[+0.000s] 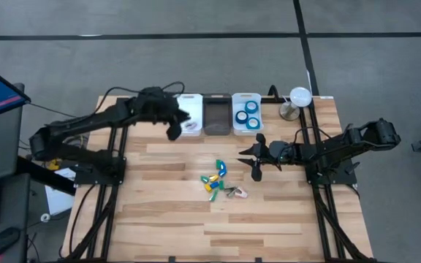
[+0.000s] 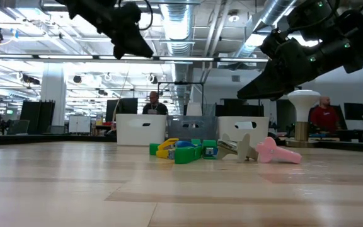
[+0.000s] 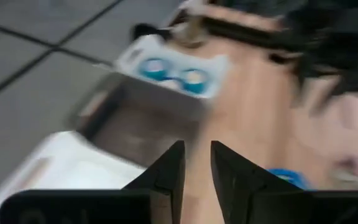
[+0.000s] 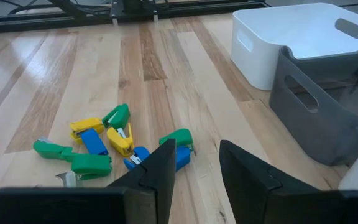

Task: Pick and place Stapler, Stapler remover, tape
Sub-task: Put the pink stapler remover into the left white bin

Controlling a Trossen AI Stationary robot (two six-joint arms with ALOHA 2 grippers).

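Three bins stand behind the staplers, tape in the rightmost.

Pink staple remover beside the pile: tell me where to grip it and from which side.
Grip the pink staple remover across the middle of its long body, from straight above: it lies flat on the table, a grey piece crowding one end. The right gripper hovers nearest; the left gripper is over the white bin.

A little heap of green, yellow and blue staplers is seen mid-table, with a pink staple remover just beside it. Three bins are lined up behind: white bin, grey bin, second white bin. Both arms are hung above, left gripper and right gripper.
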